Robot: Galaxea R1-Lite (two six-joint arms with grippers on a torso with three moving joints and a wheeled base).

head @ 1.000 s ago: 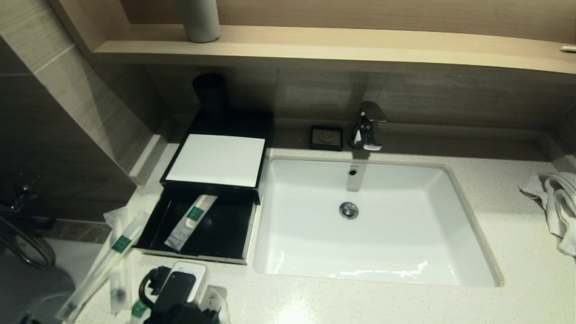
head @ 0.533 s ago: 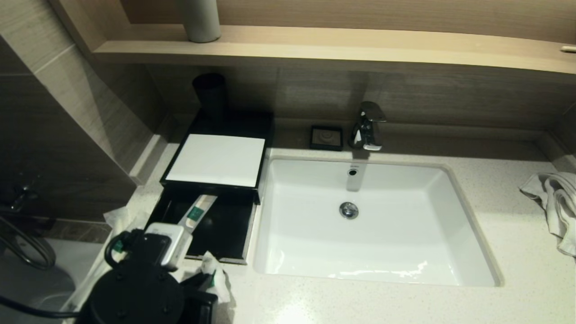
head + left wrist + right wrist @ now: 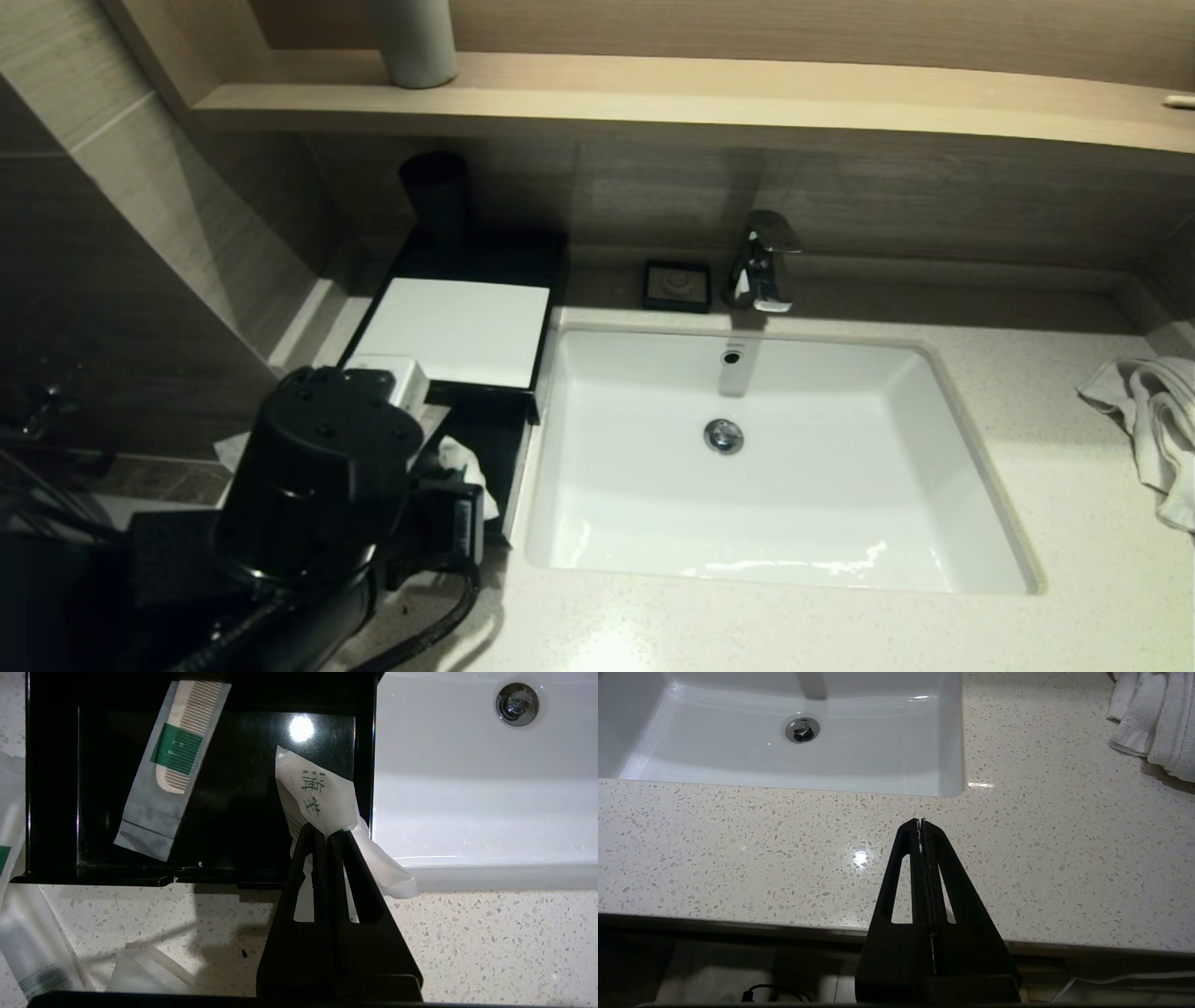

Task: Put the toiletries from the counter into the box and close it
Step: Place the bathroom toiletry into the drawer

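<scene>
The black box (image 3: pixel 523 280) stands left of the sink, its drawer (image 3: pixel 51 788) pulled open toward me. A packaged comb (image 3: pixel 174 760) lies in the drawer. My left gripper (image 3: pixel 325 833) is shut on a white packet with green characters (image 3: pixel 317 798) and holds it above the drawer's corner nearest the sink; the packet also shows in the head view (image 3: pixel 459 459). More wrapped toiletries (image 3: pixel 28 947) lie on the counter in front of the drawer. My right gripper (image 3: pixel 920 821) is shut and empty above the counter's front edge, out of the head view.
The white sink (image 3: pixel 775 560) lies right of the box, with a faucet (image 3: pixel 761 261) and a small black dish (image 3: pixel 677 285) behind it. A white towel (image 3: pixel 1148 420) lies at the far right. A black cup (image 3: pixel 434 191) stands behind the box.
My left arm has risen and moved forward from the counter's front edge to the open drawer, carrying the white packet with it. The arm now hides most of the drawer in the head view.
</scene>
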